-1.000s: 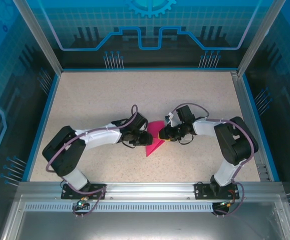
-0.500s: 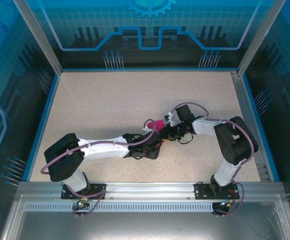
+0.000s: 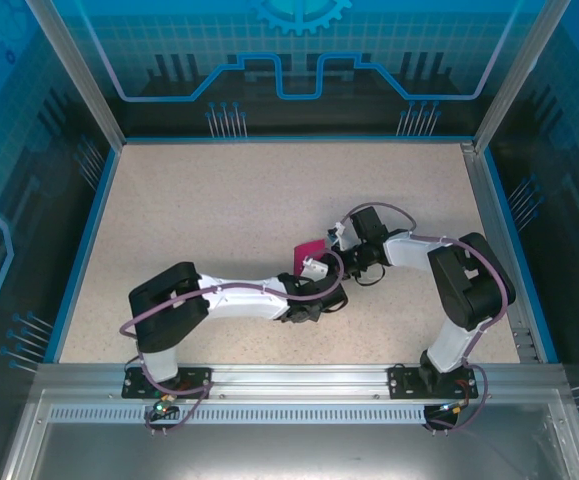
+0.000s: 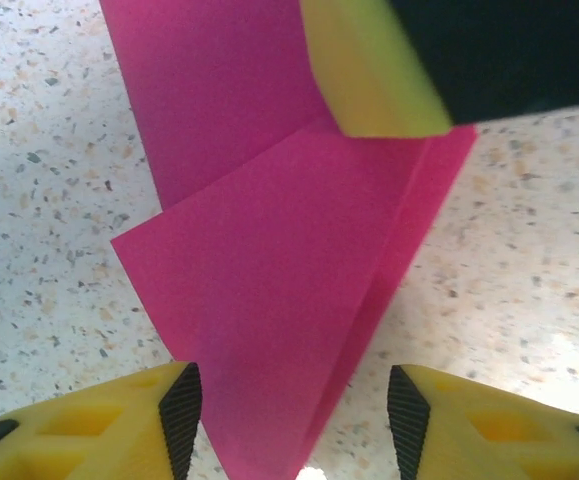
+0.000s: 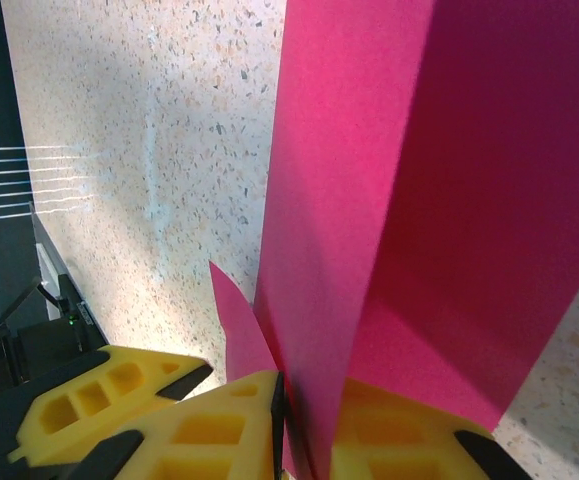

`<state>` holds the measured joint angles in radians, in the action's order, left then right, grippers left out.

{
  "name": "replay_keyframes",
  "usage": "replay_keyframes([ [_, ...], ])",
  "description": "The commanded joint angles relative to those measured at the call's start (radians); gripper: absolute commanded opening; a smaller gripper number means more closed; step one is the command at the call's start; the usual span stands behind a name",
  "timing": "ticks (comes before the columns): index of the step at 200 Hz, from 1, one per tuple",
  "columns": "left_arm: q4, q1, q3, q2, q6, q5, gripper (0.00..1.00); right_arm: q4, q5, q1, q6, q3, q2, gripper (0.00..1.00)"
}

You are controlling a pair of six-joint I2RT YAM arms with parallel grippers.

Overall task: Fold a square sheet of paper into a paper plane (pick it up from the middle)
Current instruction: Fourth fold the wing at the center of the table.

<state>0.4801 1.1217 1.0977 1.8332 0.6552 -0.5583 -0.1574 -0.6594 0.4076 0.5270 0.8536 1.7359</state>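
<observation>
Over the bench [image 3: 219, 200], our right claw [image 5: 304, 410] is clamped on the half-folded square sheet of paper [image 4: 269, 300]. Our left claw [image 4: 294, 420] straddles its pointed end, jaws apart; we judge a crease underway, next needing a pinch.

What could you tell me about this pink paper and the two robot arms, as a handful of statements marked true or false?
1. The pink paper is already folded, with a crease showing. True.
2. The right fingers stand wide open, clear of the paper. False: they are pinched shut on it.
3. The left fingers stand apart, with the paper's tip between them. True.
4. The table is plain black. False: it is speckled beige.
</observation>
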Motion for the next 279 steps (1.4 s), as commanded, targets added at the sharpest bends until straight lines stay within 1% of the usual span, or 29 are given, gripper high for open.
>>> replay_keyframes([
  [1, 0.060, 0.018, 0.031, 0.024, 0.034, -0.080, 0.53, -0.041, -0.010, 0.017, 0.005, 0.020, 0.004, 0.17],
  [33, 0.055, 0.022, 0.027, 0.025, 0.046, -0.099, 0.45, -0.054, -0.008, 0.017, 0.000, 0.019, 0.002, 0.17],
  [37, 0.056, 0.024, 0.027, 0.024, 0.045, -0.102, 0.44, -0.055, -0.007, 0.017, -0.001, 0.047, 0.003, 0.17],
  [56, 0.057, 0.027, 0.028, 0.026, 0.043, -0.112, 0.42, -0.057, -0.008, 0.017, 0.000, 0.050, 0.006, 0.17],
  [80, 0.058, 0.027, 0.031, 0.033, 0.038, -0.118, 0.36, -0.062, -0.009, 0.017, -0.003, 0.053, 0.009, 0.17],
  [94, 0.060, 0.027, 0.031, 0.040, 0.040, -0.120, 0.31, -0.064, -0.008, 0.017, -0.005, 0.054, 0.009, 0.18],
  [156, 0.067, 0.027, 0.033, 0.049, 0.044, -0.131, 0.22, -0.073, -0.005, 0.019, -0.010, 0.057, 0.007, 0.18],
  [168, 0.066, 0.027, 0.031, 0.049, 0.044, -0.132, 0.17, -0.073, -0.003, 0.018, -0.009, 0.056, 0.007, 0.18],
  [215, 0.040, 0.026, 0.011, 0.036, 0.040, -0.125, 0.06, -0.091, 0.015, 0.017, -0.014, 0.052, -0.019, 0.19],
  [234, -0.010, 0.016, -0.029, 0.008, 0.038, -0.094, 0.03, -0.101, 0.027, 0.012, -0.016, 0.042, -0.051, 0.21],
  [244, -0.063, 0.007, -0.064, -0.020, 0.024, -0.059, 0.02, -0.103, 0.038, 0.006, -0.014, 0.032, -0.077, 0.23],
  [279, -0.280, -0.045, -0.221, -0.147, -0.029, 0.150, 0.02, -0.113, 0.056, -0.045, -0.013, -0.041, -0.200, 0.32],
])
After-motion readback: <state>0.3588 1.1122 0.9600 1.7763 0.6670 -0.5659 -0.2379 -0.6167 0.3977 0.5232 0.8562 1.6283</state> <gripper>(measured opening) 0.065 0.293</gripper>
